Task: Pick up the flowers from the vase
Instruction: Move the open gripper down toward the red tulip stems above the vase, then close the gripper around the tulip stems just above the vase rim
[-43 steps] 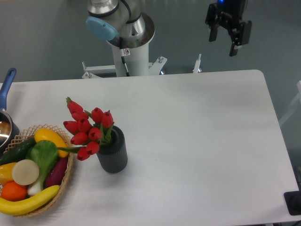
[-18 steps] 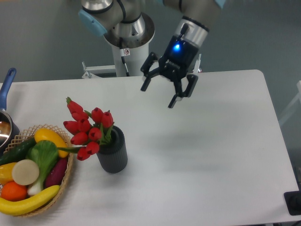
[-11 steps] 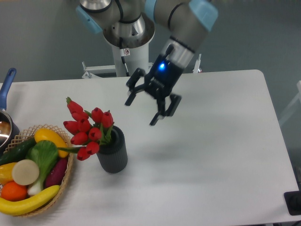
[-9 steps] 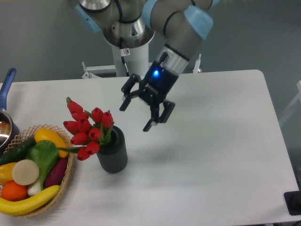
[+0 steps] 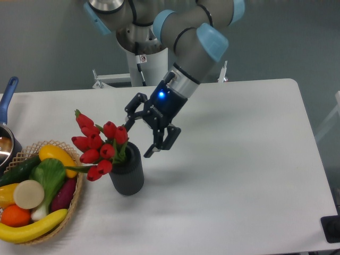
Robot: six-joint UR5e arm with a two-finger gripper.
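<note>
**Ana:** Camera view is showing the gripper (image 5: 142, 137) hanging just right of the flowers (image 5: 97, 145), jaws spread wide and holding nothing.

**Ben:** And the flowers are sitting in the vase (image 5: 127, 171), leaning left toward the basket (image 5: 75, 199).

**Ana:** Right, which is probably why the arm is reaching in from the right, where the stems are exposed at the vase mouth. Its fingers are pointing down-left at the bunch.

**Ben:** Are they touching the buds?

**Ana:** One finger is overlapping the nearest tulip, but I'm unable to tell about contact. Nothing's being pinched yet.
</note>
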